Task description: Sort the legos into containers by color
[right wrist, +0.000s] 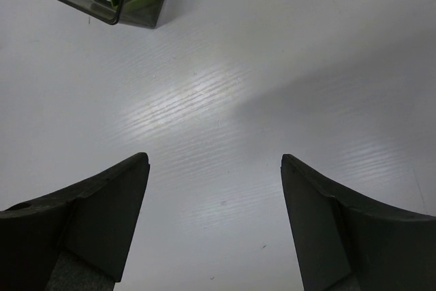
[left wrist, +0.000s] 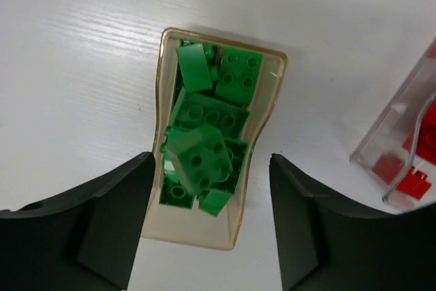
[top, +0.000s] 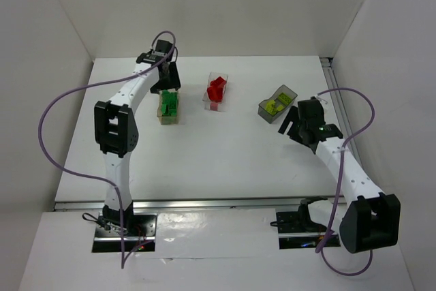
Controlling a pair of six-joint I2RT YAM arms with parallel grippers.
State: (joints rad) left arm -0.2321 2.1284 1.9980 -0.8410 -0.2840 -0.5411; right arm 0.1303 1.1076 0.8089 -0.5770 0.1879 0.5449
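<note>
Green legos [left wrist: 211,117] fill the tan container [left wrist: 197,236], and one green brick [left wrist: 201,158] lies tilted on top of the pile. Directly above this container my left gripper [left wrist: 212,161] hangs open and holds nothing; the top view shows it as left gripper [top: 169,80] over the tan container [top: 163,117]. Red legos [top: 216,88] lie in the clear container [top: 219,103]. Yellow-green legos [top: 274,105] lie in the dark container [top: 286,93]. My right gripper [right wrist: 214,158] is open and empty over bare table, just near and right of the dark container [right wrist: 143,5].
White walls close in the table on the left, back and right. A corner of the clear container [left wrist: 398,134] with red legos [left wrist: 415,182] shows to the right of the left gripper. Purple cables loop beside both arms.
</note>
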